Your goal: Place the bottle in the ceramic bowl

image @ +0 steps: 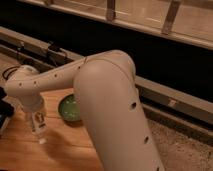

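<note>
The claw [36, 115] hangs fingers-down over the left part of the wooden bench [60, 150]; its jaws are drawn together, and the slim white shape they pinch reads as the bottle [41, 139], held roughly upright with its lower end clear of the wood; where claw ends and bottle begins is hard to separate. Just to the right, toward the bench's far edge, sits the ceramic bowl [69, 108], glossy green and empty; its right side is hidden behind the bulky cream arm [107, 100].

The step in hand, as I judge it, is carrying the gripped bottle across to the bowl. To do it well: lift straight up first, high enough that the bottle's lower end clears the rim; then travel right and slightly toward the far edge until centred over the green hollow; lower until the bottle nearly touches the glaze before letting go, since a slim bottle dropped upright into a shallow bowl will likely topple and roll out; tilting it to lie across the bowl would settle it better.
</note>
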Controlling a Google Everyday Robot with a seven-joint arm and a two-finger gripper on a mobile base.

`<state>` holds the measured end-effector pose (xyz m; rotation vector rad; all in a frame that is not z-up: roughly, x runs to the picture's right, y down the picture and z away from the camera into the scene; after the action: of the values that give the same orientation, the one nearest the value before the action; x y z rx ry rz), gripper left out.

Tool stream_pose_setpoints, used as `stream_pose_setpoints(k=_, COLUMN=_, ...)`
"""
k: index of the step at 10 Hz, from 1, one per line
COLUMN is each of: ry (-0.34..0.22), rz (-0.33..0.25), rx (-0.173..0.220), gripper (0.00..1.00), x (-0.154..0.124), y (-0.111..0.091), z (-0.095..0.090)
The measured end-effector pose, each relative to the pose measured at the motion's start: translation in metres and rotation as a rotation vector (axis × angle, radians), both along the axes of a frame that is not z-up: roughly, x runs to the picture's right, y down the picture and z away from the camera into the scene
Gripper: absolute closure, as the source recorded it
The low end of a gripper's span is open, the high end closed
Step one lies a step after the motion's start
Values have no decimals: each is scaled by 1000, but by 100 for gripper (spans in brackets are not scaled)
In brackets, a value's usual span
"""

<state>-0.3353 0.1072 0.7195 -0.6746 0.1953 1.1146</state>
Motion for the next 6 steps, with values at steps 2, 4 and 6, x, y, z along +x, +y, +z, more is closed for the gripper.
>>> stream_pose_setpoints(k=2, ry=20, rz=12, rx=52, gripper=100, x=20, y=-47, z=6)
stream_pose_setpoints(k=4, ry=27, rz=22, rx=69, gripper=100, x=30, y=-65, z=9)
stream_pose_setpoints(k=6, ry=24, rz=22, rx=66, gripper=100, x=29, y=-64, z=8)
